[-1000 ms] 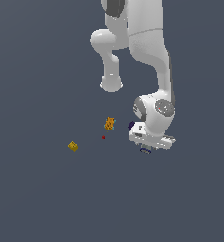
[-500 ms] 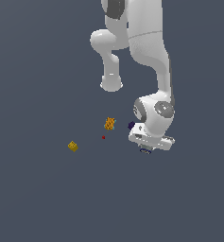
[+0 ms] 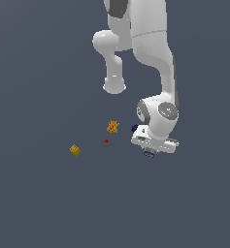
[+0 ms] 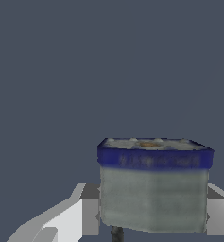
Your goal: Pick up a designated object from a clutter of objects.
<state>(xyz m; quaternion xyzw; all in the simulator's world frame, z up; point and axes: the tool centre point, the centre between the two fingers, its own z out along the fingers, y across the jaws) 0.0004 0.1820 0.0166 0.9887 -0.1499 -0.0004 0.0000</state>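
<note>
Both fingers [image 4: 71, 215] of the tool [image 4: 149, 217] flank and touch the grey-white box [image 4: 153, 189], gripping it

Hardly anything has shifted over the last second. The arm's wrist housing [image 3: 158, 117] sits at the same spot and the same tilt as a second ago and half a second ago, low over the worktop [image 3: 48, 203], with the gripper [image 3: 149, 153] under it at the same height. If it has sunk at all, it is too slight to tell from the exterior view. The orange lumpy piece [image 3: 112, 127], the yellow cube [image 3: 74, 150] and the dark purple cube [image 3: 135, 128] show no move either. The wrist view has no earlier picture to compare against.
</note>
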